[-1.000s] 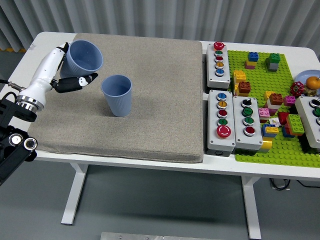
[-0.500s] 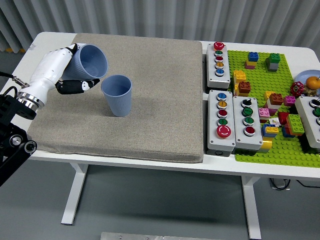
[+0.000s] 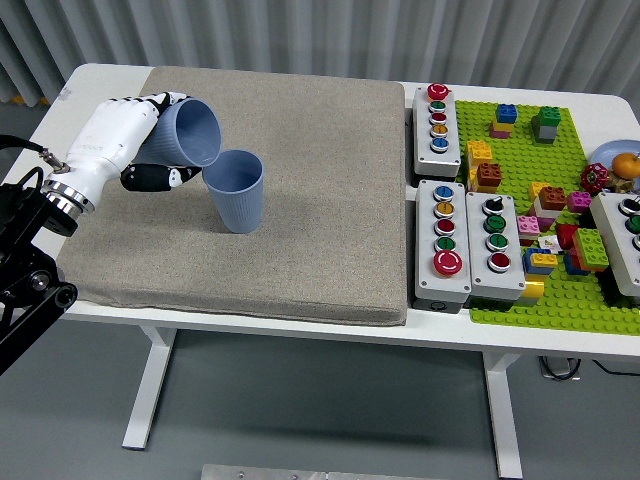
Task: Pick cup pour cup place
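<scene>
My left hand is shut on a blue cup and holds it tilted far over, its mouth facing right and down. The tilted cup's lower rim sits just over the left rim of a second blue cup, which stands upright on the grey mat. I cannot see anything coming out of the tilted cup. My right hand is out of the picture.
Right of the mat stand several grey button boxes. Beside them lies a green baseplate covered with coloured bricks. A plate with fruit sits at the far right edge.
My left hand has tipped the held cup further toward the standing cup, from mouth facing up and right to mouth facing right and down.
</scene>
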Tool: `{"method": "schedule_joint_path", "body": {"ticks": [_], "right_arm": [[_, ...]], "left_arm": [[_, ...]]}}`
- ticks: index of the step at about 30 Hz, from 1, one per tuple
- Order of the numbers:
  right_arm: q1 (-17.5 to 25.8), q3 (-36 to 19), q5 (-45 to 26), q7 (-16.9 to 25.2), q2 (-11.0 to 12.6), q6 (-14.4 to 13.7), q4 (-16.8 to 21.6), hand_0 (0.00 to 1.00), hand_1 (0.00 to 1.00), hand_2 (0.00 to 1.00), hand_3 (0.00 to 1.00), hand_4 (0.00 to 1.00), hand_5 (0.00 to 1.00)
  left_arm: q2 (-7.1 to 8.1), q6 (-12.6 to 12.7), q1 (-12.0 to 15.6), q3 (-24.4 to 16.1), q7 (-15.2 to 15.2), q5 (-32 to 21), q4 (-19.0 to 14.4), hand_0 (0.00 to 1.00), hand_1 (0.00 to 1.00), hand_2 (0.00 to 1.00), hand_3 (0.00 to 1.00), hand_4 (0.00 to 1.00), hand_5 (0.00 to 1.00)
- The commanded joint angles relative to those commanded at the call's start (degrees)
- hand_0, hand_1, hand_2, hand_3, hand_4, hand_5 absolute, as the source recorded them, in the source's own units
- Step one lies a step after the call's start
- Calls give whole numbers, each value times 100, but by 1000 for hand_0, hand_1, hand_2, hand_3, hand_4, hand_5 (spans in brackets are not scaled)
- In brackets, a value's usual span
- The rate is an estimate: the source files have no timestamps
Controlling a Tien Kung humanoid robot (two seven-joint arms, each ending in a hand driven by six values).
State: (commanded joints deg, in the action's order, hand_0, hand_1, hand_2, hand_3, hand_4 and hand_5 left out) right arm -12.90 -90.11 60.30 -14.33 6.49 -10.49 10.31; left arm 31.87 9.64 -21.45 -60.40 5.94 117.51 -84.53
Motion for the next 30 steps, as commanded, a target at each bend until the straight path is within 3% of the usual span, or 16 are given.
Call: {"method": "schedule_joint_path", "body": {"ticks": [23,30], "right_arm": [[48,7,28,-5,3,2,0,712,659,628,591,2,104],[13,20,-15,9,12,-10,0,712,660,628,591,2,100]], "left_arm": [[88,-4,-72,176,14,523,-5,627,644,743,713,756,169],[178,0,-212,292,32,667,18,628,644,741,713,756,166]]}}
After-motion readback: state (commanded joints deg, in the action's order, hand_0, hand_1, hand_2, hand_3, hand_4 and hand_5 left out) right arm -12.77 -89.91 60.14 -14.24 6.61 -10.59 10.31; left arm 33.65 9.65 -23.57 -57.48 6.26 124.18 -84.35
